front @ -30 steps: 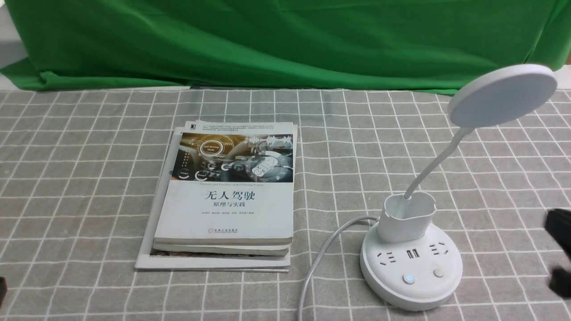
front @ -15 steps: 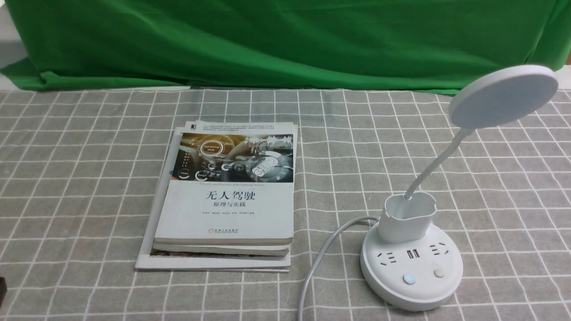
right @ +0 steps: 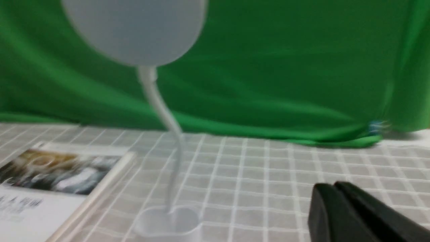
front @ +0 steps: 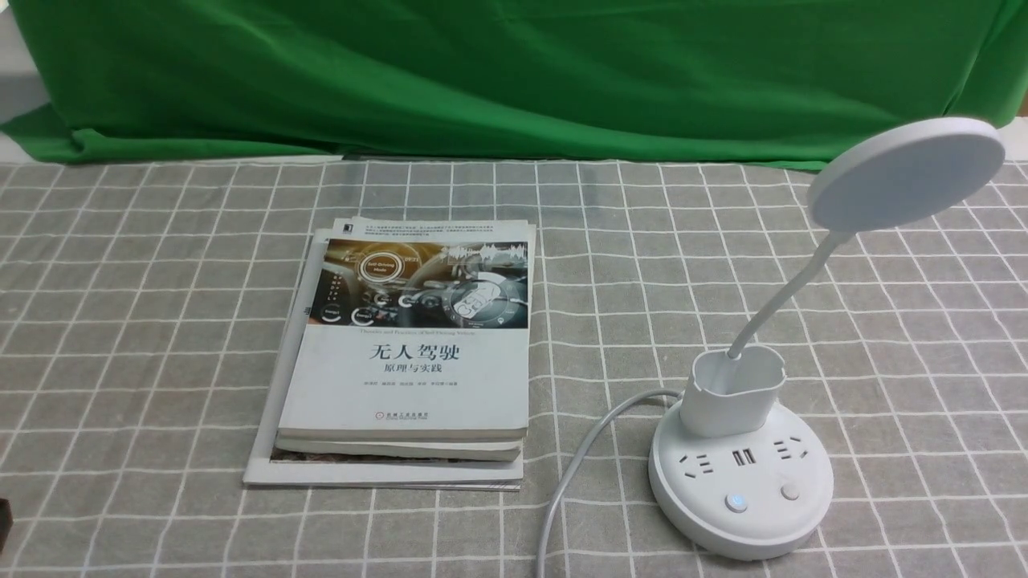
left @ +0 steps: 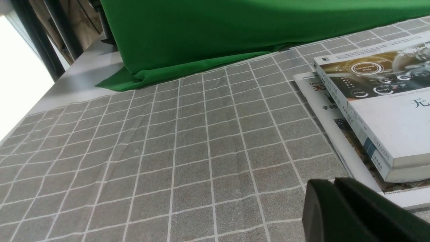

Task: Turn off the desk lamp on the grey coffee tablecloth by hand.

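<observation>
The desk lamp (front: 747, 482) stands upright on the grey coffee tablecloth (front: 610, 321), right of the books (front: 405, 385); its broad base looks steady, its neck bendy. No grip needed, I judge: press a base button (the left one (front: 736, 502) glows bluish), sparing the neck. Both tools, left (left: 339, 201) and right (right: 336, 201), look closed and empty

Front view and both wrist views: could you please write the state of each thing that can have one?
Desk lamp head: tilted, no glow visible
Lamp neck: bent
Left button: lit blue
Right button: unlit
Books: closed, stacked
Grey coffee tablecloth: spread out
Left hand: closed, no object visible in it
Right hand: closed, no object visible in it
</observation>
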